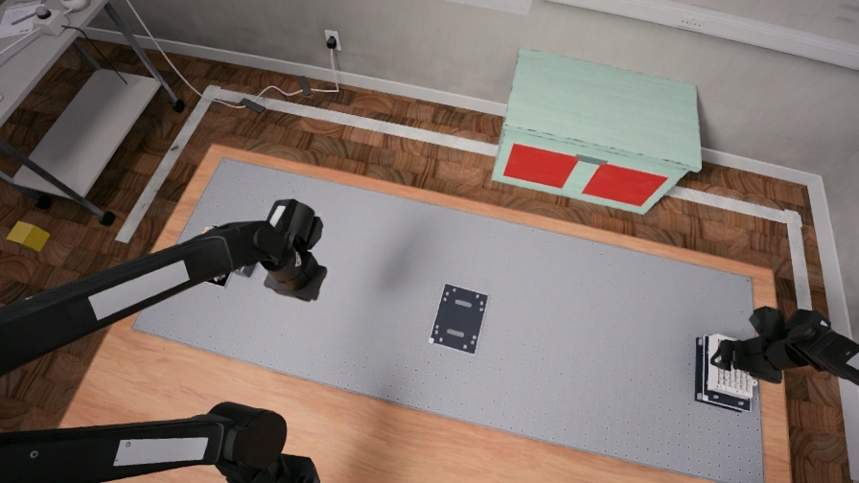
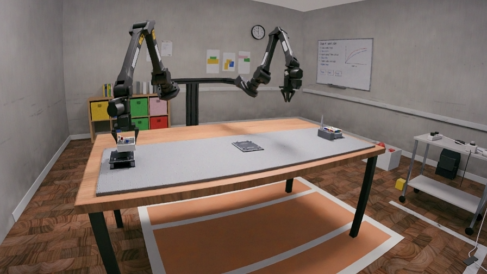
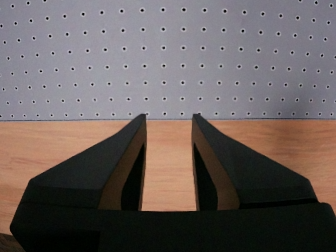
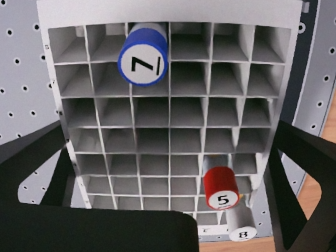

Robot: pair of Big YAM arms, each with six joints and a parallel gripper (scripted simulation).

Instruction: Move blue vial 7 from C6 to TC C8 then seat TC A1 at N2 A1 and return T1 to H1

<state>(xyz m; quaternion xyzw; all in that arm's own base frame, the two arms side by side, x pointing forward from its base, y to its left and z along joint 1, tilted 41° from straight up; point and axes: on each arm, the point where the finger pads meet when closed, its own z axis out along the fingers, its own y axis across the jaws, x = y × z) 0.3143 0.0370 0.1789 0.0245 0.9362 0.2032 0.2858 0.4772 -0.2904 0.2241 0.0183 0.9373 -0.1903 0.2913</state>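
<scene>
The white carrier TC point(image 1: 737, 381) point(image 2: 125, 147) point(image 4: 170, 12) is held level just above the dark raised nest N2 point(image 2: 117, 159). My right gripper point(image 2: 125, 136) point(image 4: 169, 124) is shut on TC, with a finger at each side wall. The blue vial 7 point(image 4: 143, 64) stands in an end-row well; the red vial 5 point(image 4: 221, 192) and white vial 8 point(image 4: 242, 225) are near the opposite end. Well letters are too small to read. My left gripper point(image 2: 288, 99) point(image 3: 169, 125) is slightly open and empty, high over the table. The forceps T1 point(image 2: 322, 122) stand upright in the grey holder H1 point(image 2: 325, 134).
The vial rack R1 point(image 2: 337, 134), with several coloured caps, stands beside H1 at the left arm's end. A flat dark nest point(image 1: 459, 318) point(image 2: 247, 145) lies mid-table, holding nothing. In the top view the left arm partly hides R1 and H1; the right arm covers part of TC.
</scene>
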